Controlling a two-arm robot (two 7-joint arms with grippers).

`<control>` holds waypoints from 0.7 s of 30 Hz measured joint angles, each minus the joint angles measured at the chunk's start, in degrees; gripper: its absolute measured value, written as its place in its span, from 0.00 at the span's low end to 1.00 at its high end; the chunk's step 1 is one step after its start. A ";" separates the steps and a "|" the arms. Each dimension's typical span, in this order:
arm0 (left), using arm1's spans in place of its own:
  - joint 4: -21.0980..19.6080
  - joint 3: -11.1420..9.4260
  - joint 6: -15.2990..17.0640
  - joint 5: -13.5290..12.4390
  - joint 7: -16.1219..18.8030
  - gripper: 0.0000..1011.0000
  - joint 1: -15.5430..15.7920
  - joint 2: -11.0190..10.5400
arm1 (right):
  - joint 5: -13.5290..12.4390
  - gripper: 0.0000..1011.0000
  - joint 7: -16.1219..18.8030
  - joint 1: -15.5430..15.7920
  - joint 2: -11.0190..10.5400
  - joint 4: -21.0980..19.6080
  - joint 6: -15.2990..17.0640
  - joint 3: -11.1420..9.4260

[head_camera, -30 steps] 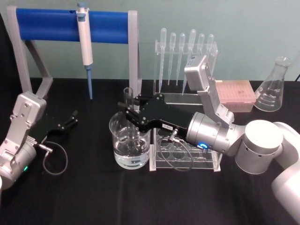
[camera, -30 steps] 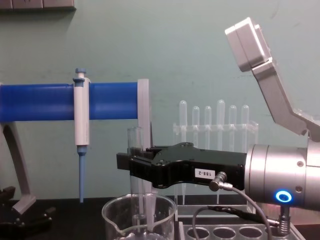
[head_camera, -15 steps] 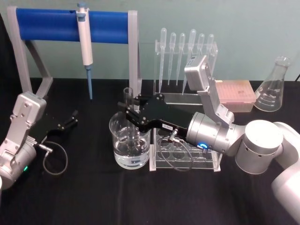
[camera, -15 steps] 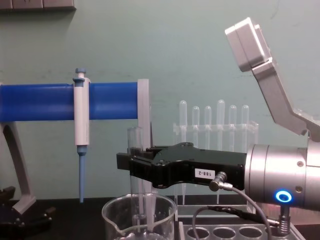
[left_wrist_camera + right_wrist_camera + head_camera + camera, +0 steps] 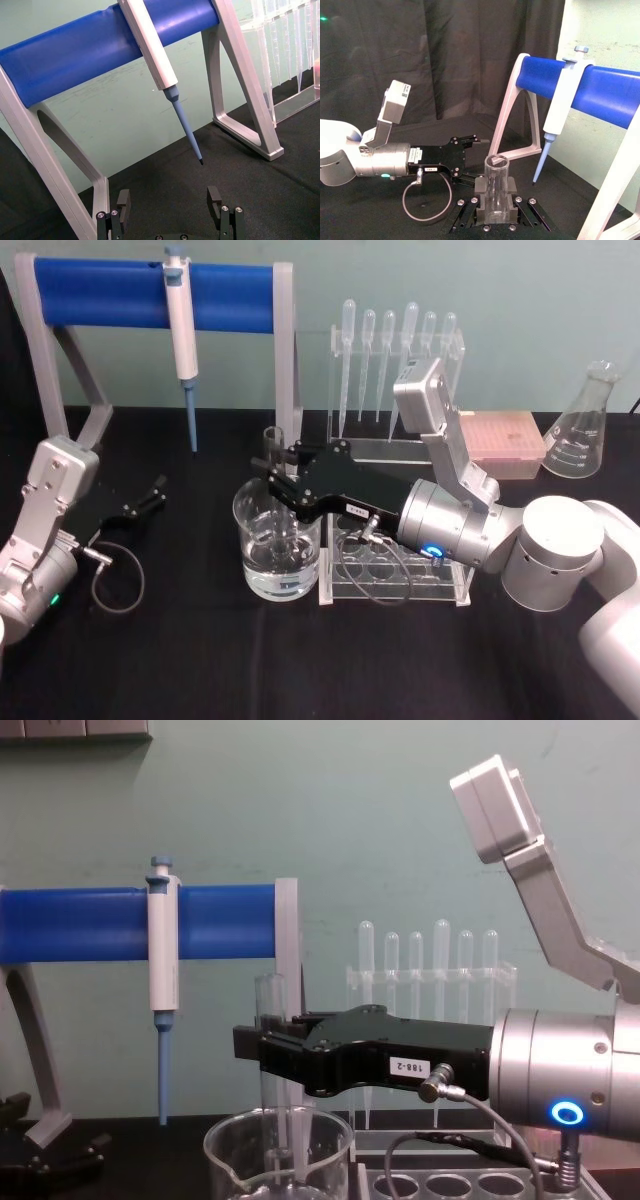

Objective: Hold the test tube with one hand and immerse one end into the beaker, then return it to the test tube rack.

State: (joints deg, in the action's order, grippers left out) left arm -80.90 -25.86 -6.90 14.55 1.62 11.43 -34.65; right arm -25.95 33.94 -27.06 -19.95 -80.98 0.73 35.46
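The test tube (image 5: 268, 1005) stands upright inside the beaker (image 5: 262, 575), its open mouth above the rim and its lower end down in the glass. Clear liquid lies in the bottom of the beaker. Whether the rounded tip is under the surface I cannot tell for sure.

The right gripper (image 5: 272, 477) reaches in from 3 o'clock. Its black fingers are closed on the tube's upper part, just above the beaker's rim.

To do the dip well, I judge the tube should be kept vertical and near the middle of the beaker, off the wall and the spout. It should go straight down until the tip is plainly wet, then straight up until the tip clears the rim, before any sideways travel.

The clear test tube rack (image 5: 440, 585) sits just beside the beaker at 3 o'clock, under the gripper's body. The gripper's grey cable (image 5: 375, 565) loops over the rack's nearer holes and could foul the tube on its way back.

At 11 o'clock the micropipette (image 5: 181, 330) hangs from the blue stand (image 5: 100, 295). At 1 o'clock stand the plastic pipettes (image 5: 395, 340), and farther toward 2 o'clock the pink tip box (image 5: 500, 440) and conical flask (image 5: 582, 435). All are well apart from the lift path.

The left gripper (image 5: 168, 200) is parked at 9 o'clock on the black table (image 5: 200, 660), fingers spread wide and empty.
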 joint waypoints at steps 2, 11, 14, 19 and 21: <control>0.00 0.00 0.00 0.00 0.00 0.99 0.00 0.00 | 0.00 0.24 0.00 0.00 0.00 0.00 0.00 0.00; 0.00 0.00 0.00 0.00 0.00 0.99 0.00 0.00 | 0.00 0.24 0.00 0.00 0.00 0.00 0.00 0.00; 0.00 0.00 0.00 0.00 0.00 0.99 0.00 0.00 | 0.00 0.24 0.00 0.00 0.00 0.00 0.00 0.00; 0.00 0.00 0.00 0.00 0.00 0.99 0.00 0.00 | 0.00 0.24 0.00 0.00 0.00 0.00 0.00 0.00; 0.00 0.00 0.00 0.00 0.00 0.99 0.00 0.00 | 0.00 0.24 0.00 0.00 0.00 0.00 0.00 0.00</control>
State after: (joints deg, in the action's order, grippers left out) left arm -80.90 -25.86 -6.90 14.55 1.62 11.43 -34.65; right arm -25.95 33.94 -27.06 -19.94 -80.99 0.73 35.46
